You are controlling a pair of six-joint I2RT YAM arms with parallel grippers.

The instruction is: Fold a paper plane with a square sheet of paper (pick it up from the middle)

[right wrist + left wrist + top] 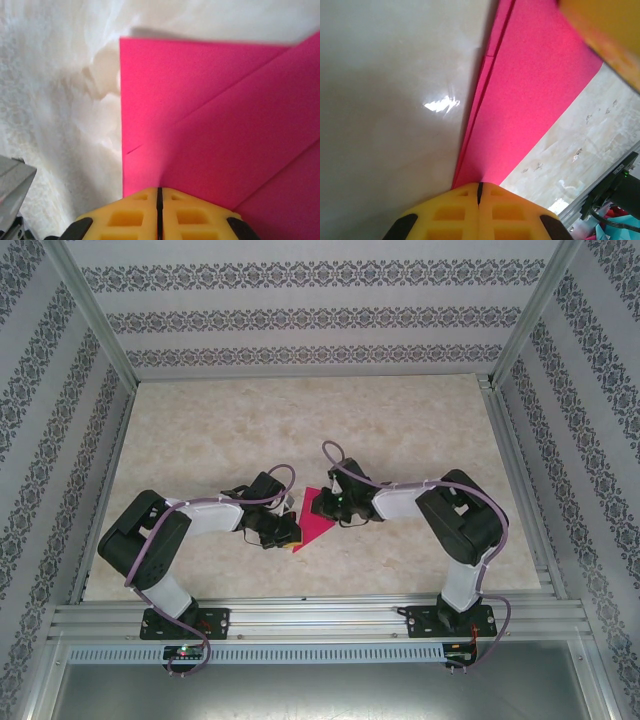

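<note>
Left of the sheet of paper (pixel 312 533) (pixel 535 90) (pixel 210 125), the left jaws are closed, their yellow tips touching its edge. I cannot tell whether they pinch it. The magenta sheet, creased into folded flaps, lies on the worktop (pixel 400 430). At its far right, the right jaws are slightly open, with their tips over its surface.

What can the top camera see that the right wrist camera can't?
The top view takes in the whole left arm and right arm, the marble table and the patterned walls. The right wrist view gets close enough for the diagonal fold edge and the right gripper's slightly open yellow fingers. Both show the pink paper.
</note>
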